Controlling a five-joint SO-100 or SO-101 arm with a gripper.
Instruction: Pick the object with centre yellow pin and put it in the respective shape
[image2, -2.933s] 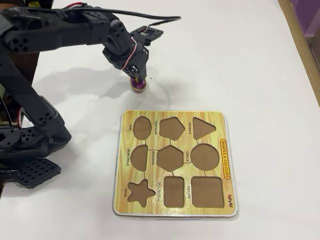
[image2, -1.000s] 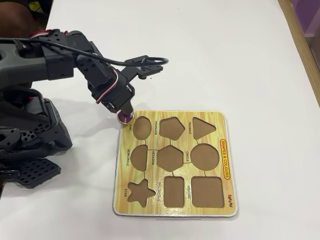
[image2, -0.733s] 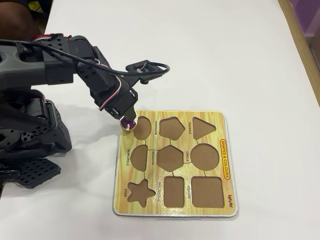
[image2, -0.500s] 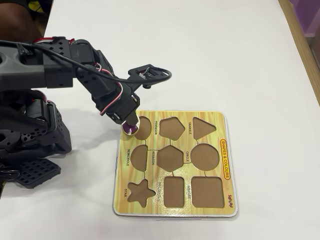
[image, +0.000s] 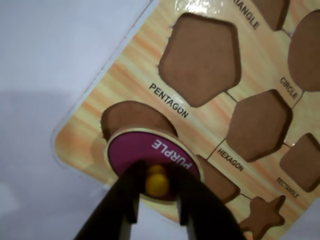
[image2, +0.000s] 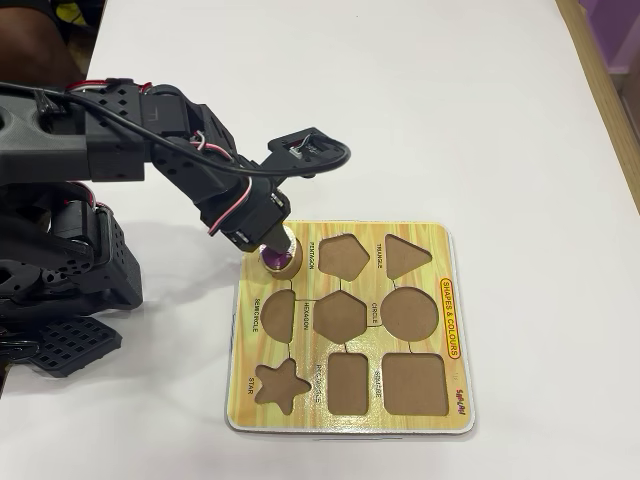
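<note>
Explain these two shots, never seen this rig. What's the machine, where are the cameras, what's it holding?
It is a small black robot arm bolted at the table edge, ending in a two-finger gripper. One picture comes from a camera fixed above, looking down at the white table; the other rides on the wrist, so the two dark fingers rise from the bottom edge.

On the table lies a yellow wood-grain shape board with brown cutouts labelled pentagon, hexagon, circle and so on. All look empty.

The gripper is shut on the yellow knob of a small purple oval puzzle piece, printed PURPLE. In the wrist view the piece covers part of the brown oval cutout at the board's corner, offset toward the camera, not yet seated. From above, the gripper hides that cutout.
</note>
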